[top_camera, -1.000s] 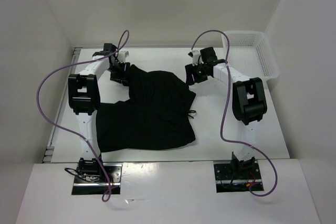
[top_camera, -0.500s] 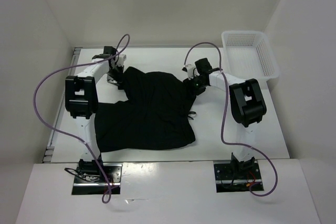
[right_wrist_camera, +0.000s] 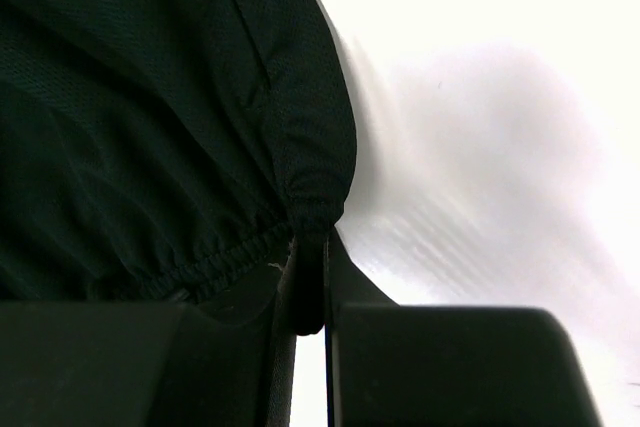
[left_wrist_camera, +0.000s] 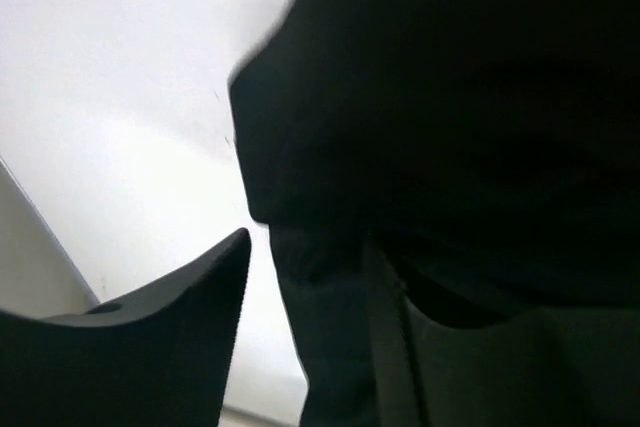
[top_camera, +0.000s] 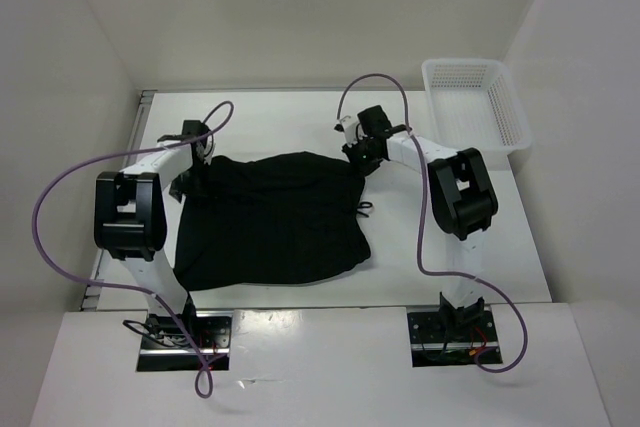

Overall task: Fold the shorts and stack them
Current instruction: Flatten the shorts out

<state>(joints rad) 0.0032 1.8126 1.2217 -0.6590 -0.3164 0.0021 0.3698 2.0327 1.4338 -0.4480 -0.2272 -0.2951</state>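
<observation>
From above, the shorts point(top_camera: 275, 217) lie spread in the middle of the counter point(top_camera: 430, 247). The left claw point(top_camera: 193, 169) is at their far left corner and the right claw point(top_camera: 358, 150) at their far right corner. A basket point(top_camera: 478, 97) sits well apart at the far right.

Left wrist: one finger point(left_wrist_camera: 150, 347) shows beside black cloth with a gap between them. This claw is open, not gripping.

Right wrist: the claw is clamped on the gathered waistband edge.
</observation>
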